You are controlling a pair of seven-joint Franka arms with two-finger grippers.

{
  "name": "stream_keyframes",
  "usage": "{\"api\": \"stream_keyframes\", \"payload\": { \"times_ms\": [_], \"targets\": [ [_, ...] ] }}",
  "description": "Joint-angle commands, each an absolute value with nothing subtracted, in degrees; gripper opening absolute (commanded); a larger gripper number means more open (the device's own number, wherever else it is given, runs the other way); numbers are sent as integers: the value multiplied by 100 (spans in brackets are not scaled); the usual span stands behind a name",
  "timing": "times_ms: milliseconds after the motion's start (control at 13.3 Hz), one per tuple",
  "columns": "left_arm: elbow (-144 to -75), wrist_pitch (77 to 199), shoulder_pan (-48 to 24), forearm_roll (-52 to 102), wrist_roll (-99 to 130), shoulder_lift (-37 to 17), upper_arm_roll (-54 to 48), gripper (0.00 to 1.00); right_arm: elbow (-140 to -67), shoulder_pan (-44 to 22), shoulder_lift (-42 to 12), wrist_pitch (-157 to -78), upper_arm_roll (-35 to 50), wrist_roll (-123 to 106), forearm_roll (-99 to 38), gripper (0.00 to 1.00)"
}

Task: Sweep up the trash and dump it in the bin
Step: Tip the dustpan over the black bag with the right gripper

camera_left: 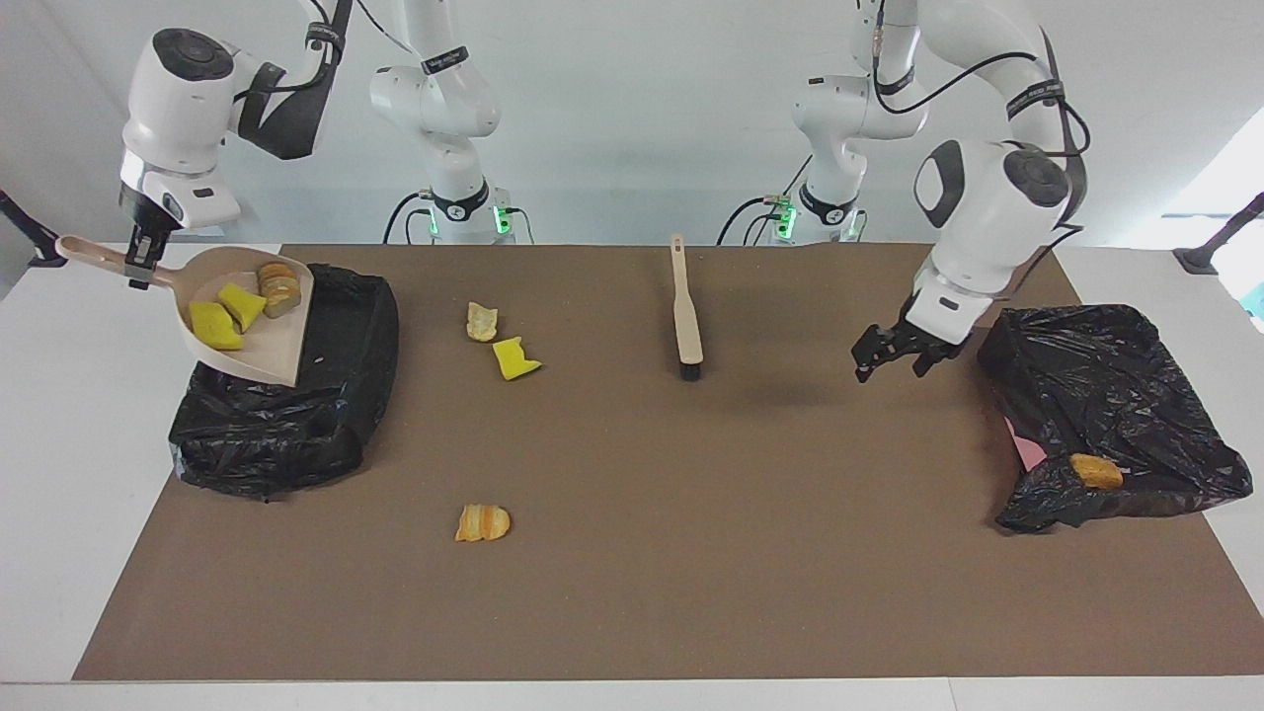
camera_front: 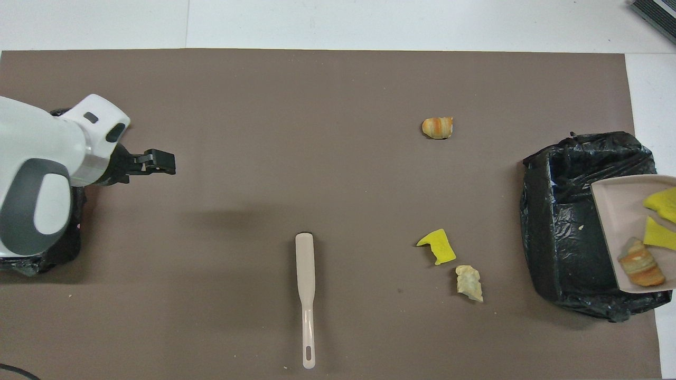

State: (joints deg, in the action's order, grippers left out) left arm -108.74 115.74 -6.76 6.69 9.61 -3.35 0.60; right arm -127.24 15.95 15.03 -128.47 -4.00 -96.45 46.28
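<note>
From overhead the dustpan [camera_front: 612, 211] runs off the frame edge w/ its handle unseen, and one yellow chunk [camera_front: 663, 199] is clipped too. The left arm covers most of the bin [camera_front: 53, 253] at its end. In the facing view, the right gripper [camera_left: 138, 267] is in plain sight on the pan's handle.

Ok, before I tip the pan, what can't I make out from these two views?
- Overhead view: the beige plastic dustpan is cut off by the picture's edge, so its handle and the right gripper are out of sight.
- Overhead view: the left arm covers most of the black bag-lined bin at its end.
- Facing view: that bin's inside is hidden by crumpled bag; only one tan bread-like scrap shows.
</note>
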Motion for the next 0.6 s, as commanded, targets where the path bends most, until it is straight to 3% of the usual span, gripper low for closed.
{"api": "stream_keyframes", "payload": {
  "times_ms": [0,300,524],
  "targets": [
    [-10232,10953,-300,624,678,-519,-18,100,-12902,1277,1749,-12457,-290,-9204,5420,0],
    [-9346,9812,35,511,88,-510,-9,100,-12832,783,1819,-11471,-273,-8341,6194,0],
    [-8868,9246,-61,115,62,-458,-17,100,-12779,721,1819,-11408,-272,-8341,6582,0]
  ]
}}
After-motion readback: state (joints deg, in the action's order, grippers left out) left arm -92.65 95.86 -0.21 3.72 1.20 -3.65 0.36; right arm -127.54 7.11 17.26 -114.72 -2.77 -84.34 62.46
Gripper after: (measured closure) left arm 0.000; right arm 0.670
